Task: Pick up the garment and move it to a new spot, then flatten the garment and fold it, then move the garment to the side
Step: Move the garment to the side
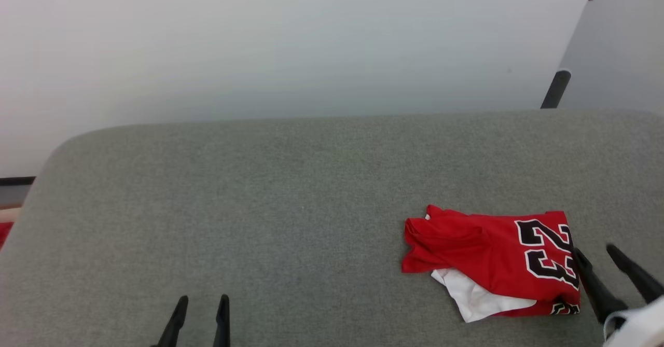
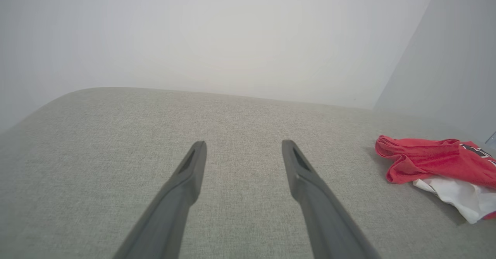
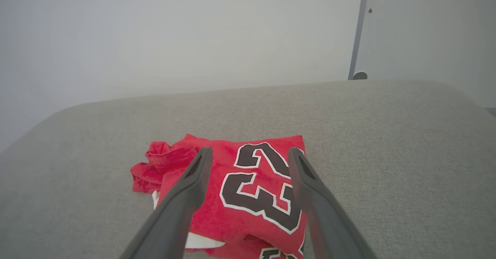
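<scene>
Empty, wide-spread right pincer [image 1: 593, 249] over the garment [image 1: 487, 256]; left pincer [image 1: 203, 297] likewise, apart.

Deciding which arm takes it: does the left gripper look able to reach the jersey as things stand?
Probably, by a long reach: the left gripper is open, and bare grey surface lies between it and the jersey. The right gripper, open at its edge, is nearer.

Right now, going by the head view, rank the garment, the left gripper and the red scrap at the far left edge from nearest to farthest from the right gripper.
From the right gripper:
1. the garment, just to its left, at the fingertips.
2. the left gripper, across the grey surface, lower left.
3. the red scrap, off the surface's left end.
</scene>
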